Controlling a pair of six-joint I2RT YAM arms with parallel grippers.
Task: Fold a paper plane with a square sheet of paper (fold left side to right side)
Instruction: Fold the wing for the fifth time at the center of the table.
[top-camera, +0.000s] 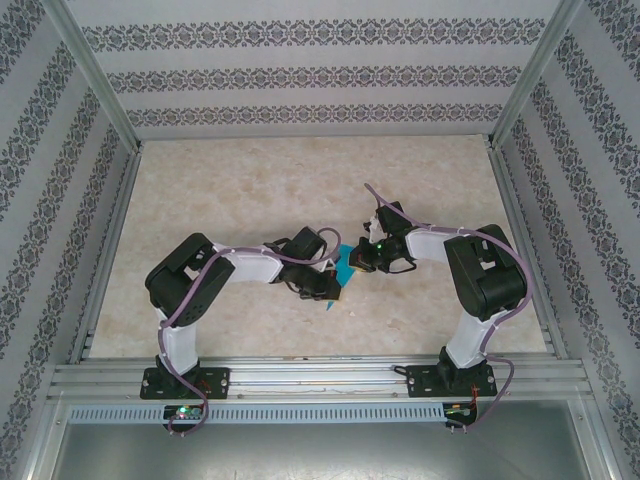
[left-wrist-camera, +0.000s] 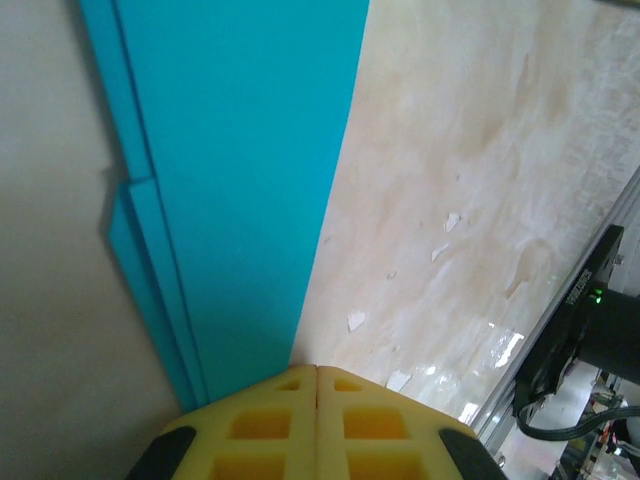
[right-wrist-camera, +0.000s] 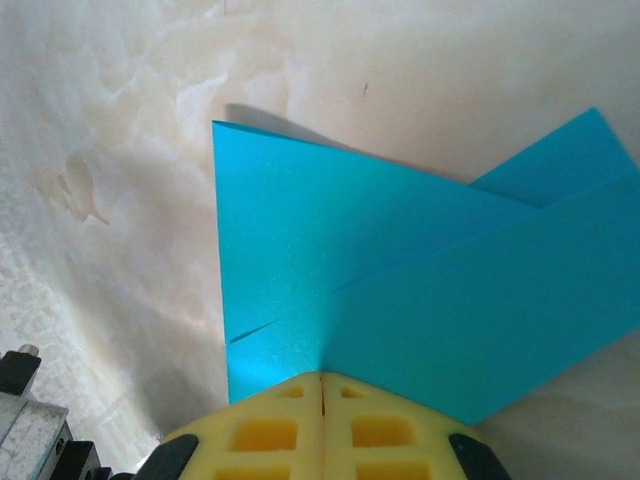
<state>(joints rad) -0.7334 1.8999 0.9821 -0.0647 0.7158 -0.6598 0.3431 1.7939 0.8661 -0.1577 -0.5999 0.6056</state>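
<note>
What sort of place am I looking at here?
Likely a robot test booth, not a home: a left arm and right arm bolted to a metal rail, a table boxed in by patterned panels, teal paper between the arms.

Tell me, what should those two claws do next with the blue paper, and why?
Probably press the paper flat along its fold: left gripper and right gripper are shut on it, and its overlapped layers look loose.
</note>
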